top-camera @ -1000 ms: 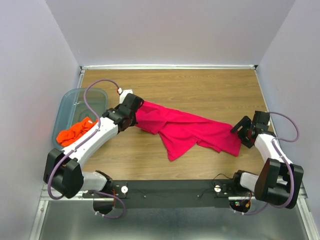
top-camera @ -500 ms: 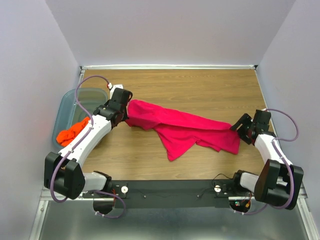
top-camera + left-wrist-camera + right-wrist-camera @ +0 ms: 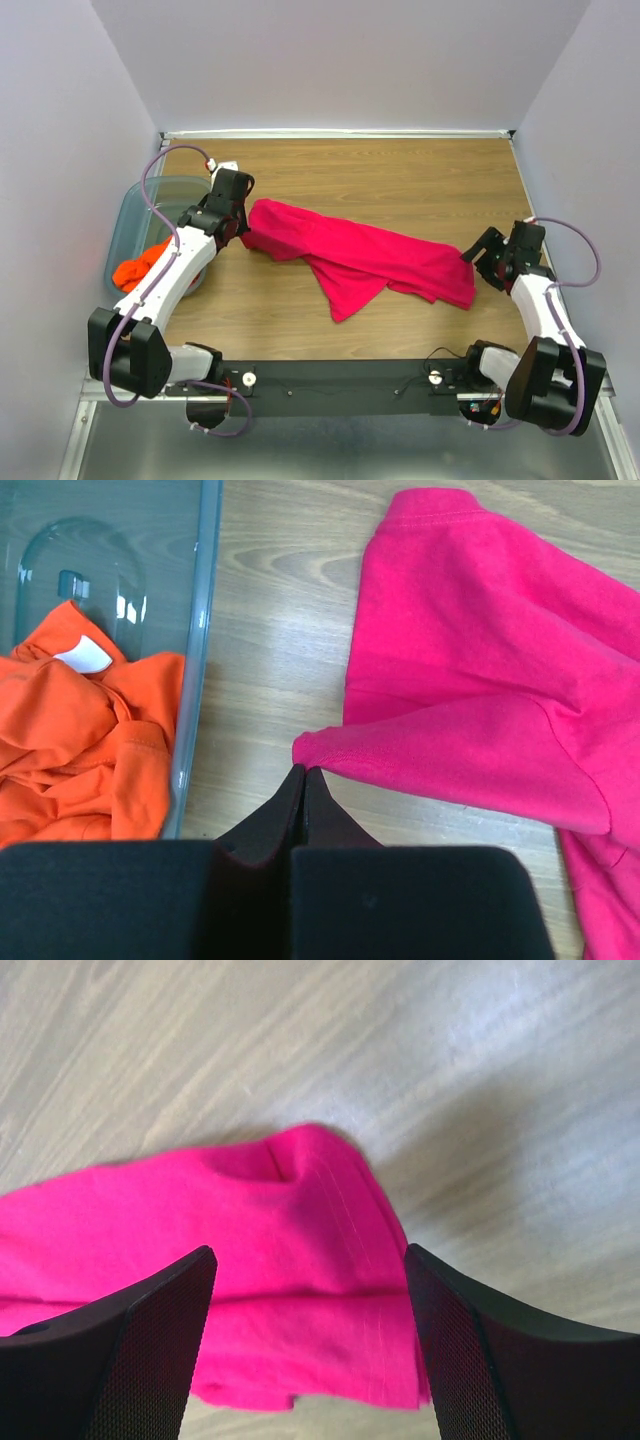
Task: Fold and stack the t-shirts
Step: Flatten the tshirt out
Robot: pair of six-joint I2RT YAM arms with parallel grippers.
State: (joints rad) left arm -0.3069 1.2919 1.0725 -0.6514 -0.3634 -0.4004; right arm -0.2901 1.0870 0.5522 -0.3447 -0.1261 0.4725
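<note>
Wood-grain tabletop [image 3: 400, 180] under pink t-shirt [image 3: 360, 255], lilac walls [image 3: 340, 60]

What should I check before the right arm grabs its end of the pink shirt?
1. Grip: left jaws shut on the pink t-shirt edge: ok.
2. Readiness: right jaws open over the shirt's right corner: ok.
3. Height: right jaws low enough to catch cloth: cannot tell.
4. Lay: pink t-shirt spread flat: not ok, bunched and twisted.
5. Clearance: orange t-shirt out of the way: ok, crumpled in the bin.
</note>
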